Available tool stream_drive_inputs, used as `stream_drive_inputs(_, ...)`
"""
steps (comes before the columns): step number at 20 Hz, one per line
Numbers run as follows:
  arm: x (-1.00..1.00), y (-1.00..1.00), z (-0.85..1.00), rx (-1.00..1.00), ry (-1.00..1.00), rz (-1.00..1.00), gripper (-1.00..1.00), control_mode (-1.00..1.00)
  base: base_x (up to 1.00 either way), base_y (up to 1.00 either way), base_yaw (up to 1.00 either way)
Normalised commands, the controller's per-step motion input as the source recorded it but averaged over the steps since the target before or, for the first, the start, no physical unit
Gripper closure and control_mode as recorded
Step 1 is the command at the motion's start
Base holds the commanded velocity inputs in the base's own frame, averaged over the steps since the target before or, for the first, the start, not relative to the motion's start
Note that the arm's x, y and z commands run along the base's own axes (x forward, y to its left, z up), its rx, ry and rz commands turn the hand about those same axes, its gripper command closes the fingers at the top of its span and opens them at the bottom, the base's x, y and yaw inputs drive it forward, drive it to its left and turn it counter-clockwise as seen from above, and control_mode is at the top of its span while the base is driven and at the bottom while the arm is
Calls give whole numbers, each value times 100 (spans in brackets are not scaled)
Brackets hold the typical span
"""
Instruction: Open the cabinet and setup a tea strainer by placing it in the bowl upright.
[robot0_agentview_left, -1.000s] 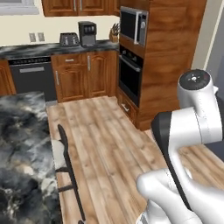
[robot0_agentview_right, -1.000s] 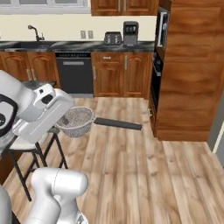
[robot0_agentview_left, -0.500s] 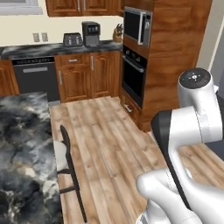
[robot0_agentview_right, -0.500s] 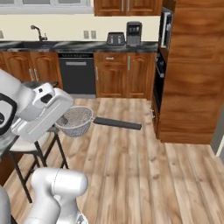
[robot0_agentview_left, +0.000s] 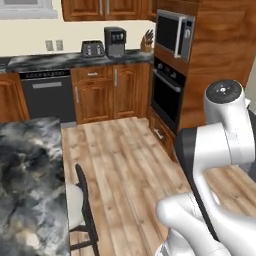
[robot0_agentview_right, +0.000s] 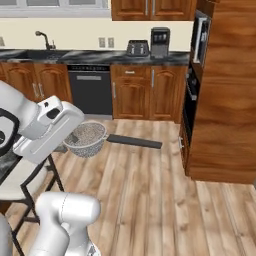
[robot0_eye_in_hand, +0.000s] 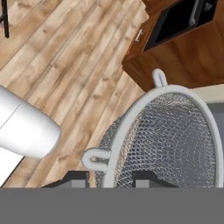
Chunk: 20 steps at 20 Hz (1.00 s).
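My gripper (robot0_agentview_right: 75, 137) is shut on the tea strainer (robot0_agentview_right: 89, 138), a round silver mesh basket held out in the air above the wooden floor. Its thin dark handle (robot0_agentview_right: 135, 142) points to the right. In the hand view the strainer's metal rim (robot0_eye_in_hand: 175, 91) and mesh arch up from between my two dark fingertips (robot0_eye_in_hand: 77, 178), which press on the rim's lower edge. The gripper (robot0_eye_in_hand: 111, 178) there looks down at floorboards. The bowl is out of view.
A dark marbled island top (robot0_agentview_left: 27, 175) lies at the left with a black-framed stool (robot0_agentview_left: 82, 200) beside it. A tall wooden unit with oven (robot0_agentview_left: 167, 92) and microwave (robot0_agentview_left: 172, 32) stands at the right. Low cabinets, dishwasher (robot0_agentview_right: 90, 90), toaster (robot0_agentview_right: 137, 48) and coffee machine line the back wall.
The whole scene has slid slightly to the right in both base views, so the base has moved. The strainer stays gripped in the same pose relative to the arm.
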Motion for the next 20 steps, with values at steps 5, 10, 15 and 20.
stream_drive_inputs(5,0,0,0,0,0,0,100,100,100,32,0)
stream_drive_inputs(10,0,0,0,0,0,0,100,100,100,34,0)
stream_drive_inputs(15,0,0,0,0,0,0,100,100,100,60,0)
stream_drive_inputs(20,0,0,0,0,0,0,100,100,100,57,0)
